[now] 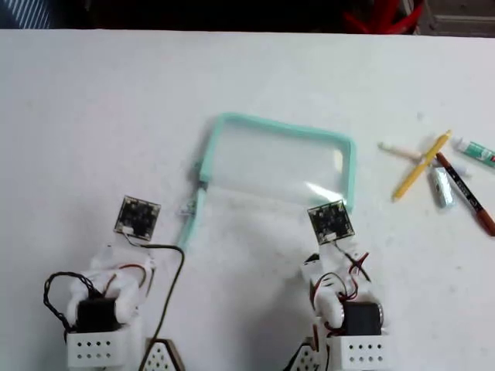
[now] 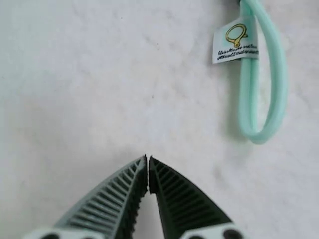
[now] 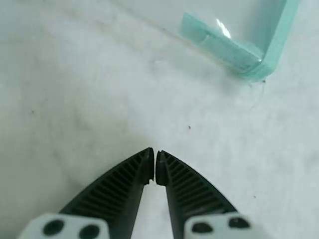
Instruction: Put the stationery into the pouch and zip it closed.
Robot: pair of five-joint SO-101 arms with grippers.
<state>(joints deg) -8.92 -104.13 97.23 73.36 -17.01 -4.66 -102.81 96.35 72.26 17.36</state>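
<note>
A clear pouch (image 1: 274,166) with a mint-green zip edge lies flat at the table's middle. Its green loop strap (image 2: 261,84) with a white tag (image 2: 235,44) trails toward the left arm. The pouch's green corner (image 3: 239,52) lies just ahead of my right gripper (image 3: 153,167). The stationery lies in a loose pile to the right: a yellow pen (image 1: 420,166), a brown marker (image 1: 464,193), a white-and-green tube (image 1: 475,151) and a small silver item (image 1: 442,188). My left gripper (image 2: 148,174) hangs shut over bare table beside the strap. My right gripper is shut too, with nothing in it.
Both arms sit at the table's near edge, the left arm (image 1: 104,297) and the right arm (image 1: 344,309), with cables (image 1: 166,282) trailing. The white table (image 1: 100,116) stretches wide on the left and far side. Red objects (image 1: 383,17) lie beyond the far edge.
</note>
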